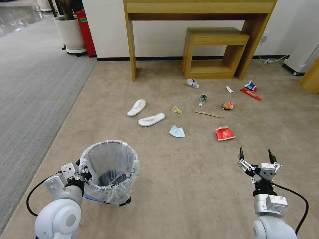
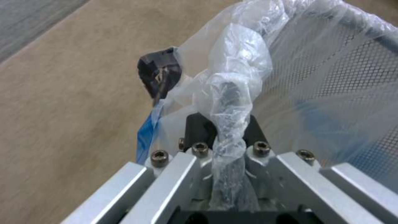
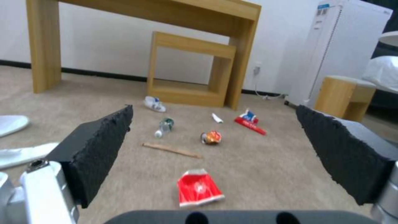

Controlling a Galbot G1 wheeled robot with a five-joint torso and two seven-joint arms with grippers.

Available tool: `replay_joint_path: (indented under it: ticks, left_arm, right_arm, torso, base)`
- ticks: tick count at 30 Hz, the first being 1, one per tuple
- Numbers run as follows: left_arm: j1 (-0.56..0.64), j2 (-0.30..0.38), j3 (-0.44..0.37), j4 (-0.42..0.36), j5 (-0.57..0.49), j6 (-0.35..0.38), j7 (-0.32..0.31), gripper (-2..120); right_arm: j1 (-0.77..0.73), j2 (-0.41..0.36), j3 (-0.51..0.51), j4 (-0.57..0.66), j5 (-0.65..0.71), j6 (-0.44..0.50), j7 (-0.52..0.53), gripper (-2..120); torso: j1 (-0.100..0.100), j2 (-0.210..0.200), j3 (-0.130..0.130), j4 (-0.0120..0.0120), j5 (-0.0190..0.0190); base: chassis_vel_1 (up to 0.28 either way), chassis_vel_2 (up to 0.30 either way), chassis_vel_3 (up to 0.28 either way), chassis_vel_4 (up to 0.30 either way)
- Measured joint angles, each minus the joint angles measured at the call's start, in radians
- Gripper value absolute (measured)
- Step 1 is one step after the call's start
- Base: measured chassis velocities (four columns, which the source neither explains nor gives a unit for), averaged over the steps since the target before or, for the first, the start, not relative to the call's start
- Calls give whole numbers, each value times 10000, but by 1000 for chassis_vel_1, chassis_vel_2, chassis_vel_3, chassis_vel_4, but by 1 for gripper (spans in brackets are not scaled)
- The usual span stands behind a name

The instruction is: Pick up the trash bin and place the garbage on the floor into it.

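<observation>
The trash bin (image 1: 109, 172), black mesh lined with a crinkled whitish bag, is at the lower left of the head view. My left gripper (image 1: 83, 173) is shut on the bin's bagged rim (image 2: 227, 124). My right gripper (image 1: 256, 156) hangs open and empty over the beige floor (image 1: 186, 172), its black fingers (image 3: 99, 149) spread wide. Garbage lies ahead of it: a red packet nearest, then a blue face mask (image 1: 177, 131), two white slippers (image 1: 151, 119), a wooden stick (image 1: 208, 114), a green-labelled bottle (image 1: 202, 99), a crumpled wrapper (image 1: 227, 105) and a red bar wrapper (image 1: 250, 93).
A wooden desk (image 1: 199, 8) and a low wooden shelf (image 1: 214, 49) stand against the back wall behind the litter. Grey ribbed carpet (image 1: 30, 86) runs along the left, with a white planter (image 1: 70, 33) at its far end. At the far right are a white appliance (image 3: 331, 46) and a cable (image 1: 270, 60).
</observation>
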Motion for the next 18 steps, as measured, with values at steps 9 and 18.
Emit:
replay_joint_path:
  ticks: [9,18]
  left_arm:
    - [71,-39,0,-78,35,-26,40,3]
    - [79,-43,-17,-99,76,-47,58,3]
  right_arm:
    - [-58,-1,-25,58,18,50,37,100]
    - [-34,16,-99,34,29,137,55,100]
  torso:
    - [1,0,0,0,2]
    - [3,-1,2,0,0]
  base:
    - [-265,265,266,-264]
    - [-261,263,272,-254]
